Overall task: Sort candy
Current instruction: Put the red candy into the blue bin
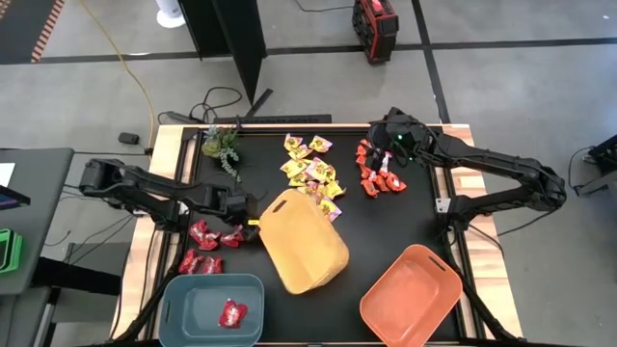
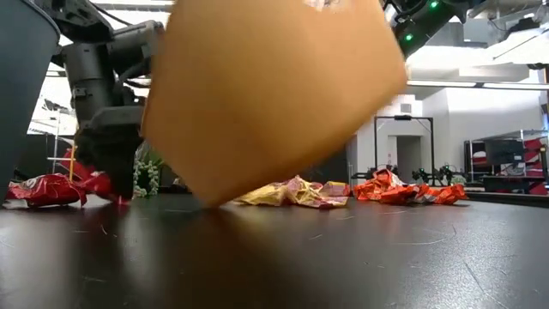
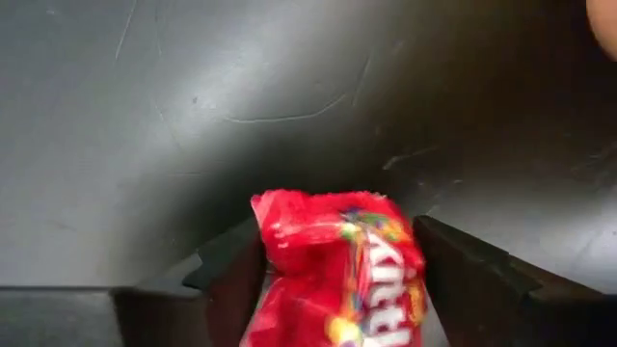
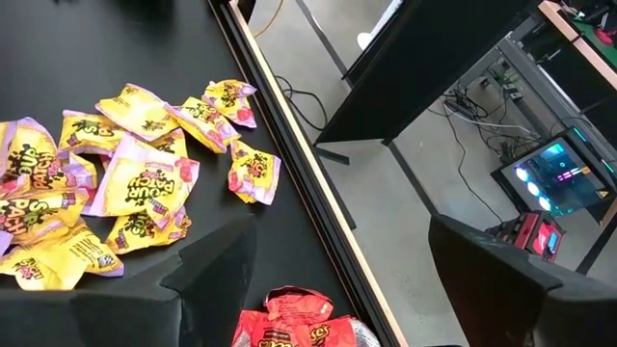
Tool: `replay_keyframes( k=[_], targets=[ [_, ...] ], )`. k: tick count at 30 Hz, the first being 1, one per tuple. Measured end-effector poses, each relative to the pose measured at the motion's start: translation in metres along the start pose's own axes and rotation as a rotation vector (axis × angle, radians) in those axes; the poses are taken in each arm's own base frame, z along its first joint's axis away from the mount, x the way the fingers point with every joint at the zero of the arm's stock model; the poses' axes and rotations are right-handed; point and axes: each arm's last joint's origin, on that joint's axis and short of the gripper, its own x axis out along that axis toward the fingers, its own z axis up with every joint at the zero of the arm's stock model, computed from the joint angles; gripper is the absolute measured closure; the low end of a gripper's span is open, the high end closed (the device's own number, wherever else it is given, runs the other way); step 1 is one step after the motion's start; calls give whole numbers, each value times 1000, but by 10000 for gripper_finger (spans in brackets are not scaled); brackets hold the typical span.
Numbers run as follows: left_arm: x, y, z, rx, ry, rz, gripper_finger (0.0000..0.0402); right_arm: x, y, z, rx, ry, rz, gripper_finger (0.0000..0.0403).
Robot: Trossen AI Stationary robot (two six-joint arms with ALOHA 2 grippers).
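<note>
Apparently, Sour Patch yellow candy (image 4: pixel 125 183); left fingers (image 3: pixel 236 289) flank red Skittles-like packet (image 3: pixel 337 265).

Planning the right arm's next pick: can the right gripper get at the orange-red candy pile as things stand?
Probably yes. The right gripper hangs open high above the orange-red candy pile, nothing lies between them, and the yellow bin sits well clear.

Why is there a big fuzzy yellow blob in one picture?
In the low view the yellow bin sits so near the camera that it blurs and hides much behind it; in the left wrist view the red candy between the left claw's fingers also looks soft.
</note>
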Motion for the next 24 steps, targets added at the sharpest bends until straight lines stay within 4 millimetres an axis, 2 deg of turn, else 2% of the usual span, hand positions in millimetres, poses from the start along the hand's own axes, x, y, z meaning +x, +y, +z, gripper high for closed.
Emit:
replay_keyframes(
  k=[4, 11, 15, 18, 21, 24],
  targets=[
    [1, 2, -2, 7, 17, 22, 218, 0, 0, 0, -1, -1, 2, 79],
    [-12, 5, -5, 31, 66, 49, 367, 0, 0, 0, 3, -4, -1, 78],
    [-36, 4, 1, 48, 37, 75, 377, 0, 0, 1, 5, -9, -2, 78],
    [-63, 3, 4, 85, 4, 71, 378, 0, 0, 1, 5, -9, -2, 78],
    [-96, -6, 9, 153, -77, -35, 378, 0, 0, 1, 4, -8, -2, 78],
    [-127, -19, 3, 250, -93, -254, 378, 0, 0, 0, 2, -2, 1, 78]
  ],
)
